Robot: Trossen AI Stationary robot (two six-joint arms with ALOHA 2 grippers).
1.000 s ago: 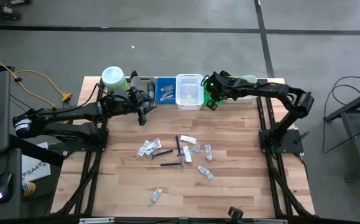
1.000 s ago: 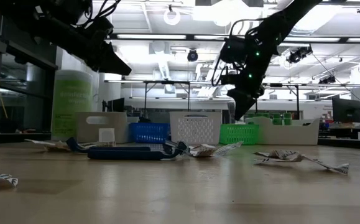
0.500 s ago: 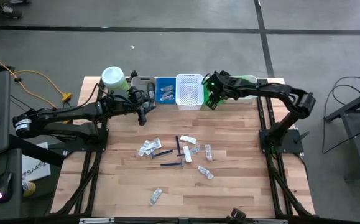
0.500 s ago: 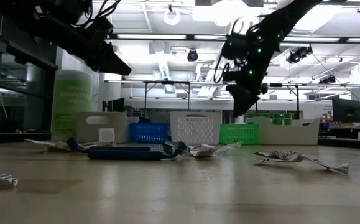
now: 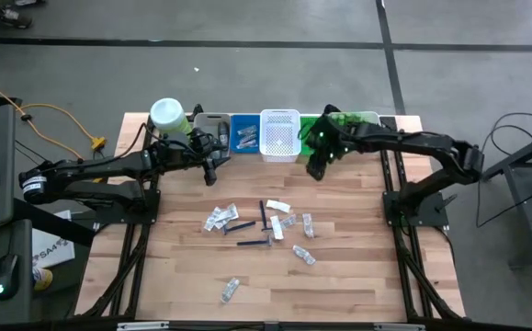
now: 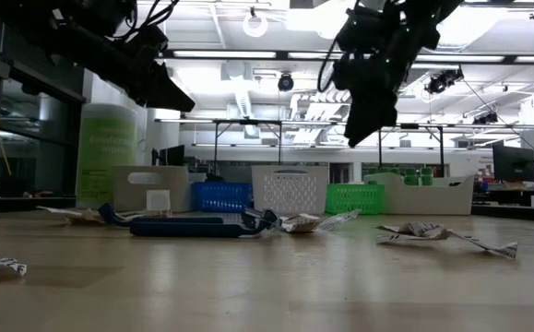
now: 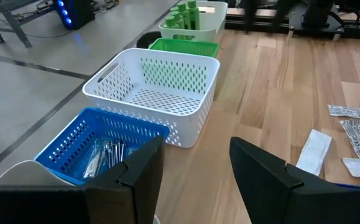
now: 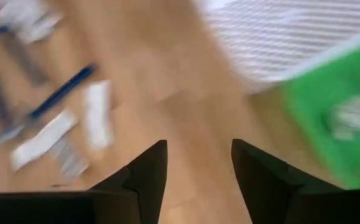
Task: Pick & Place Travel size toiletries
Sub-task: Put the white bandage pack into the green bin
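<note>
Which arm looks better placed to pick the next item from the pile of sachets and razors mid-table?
Probably the right. The right gripper is open and empty, off the green bin toward the scattered clear sachets. The left gripper hangs open beside the blue basket.

**Obscured, cropped and unresolved items**

- Right wrist view: motion-blurred throughout. Sachets (image 8: pixel 43 140) and blue stick (image 8: pixel 61 92) beyond the right pincer (image 8: pixel 195 171) show as smears; the green bin (image 8: pixel 329 118) beside it shows no readable contents and is cut by the frame edge.
- Left wrist view: blue bin (image 7: pixel 74 140) partly hidden behind the left pincer (image 7: pixel 195 168); contents indistinct.
- Low view: both arms cropped at the top; the left pincer's tips are indistinguishable there.
- High view: the scattered toiletries (image 5: pixel 266 230) are small, but the razors can be told from the sachets.
</note>
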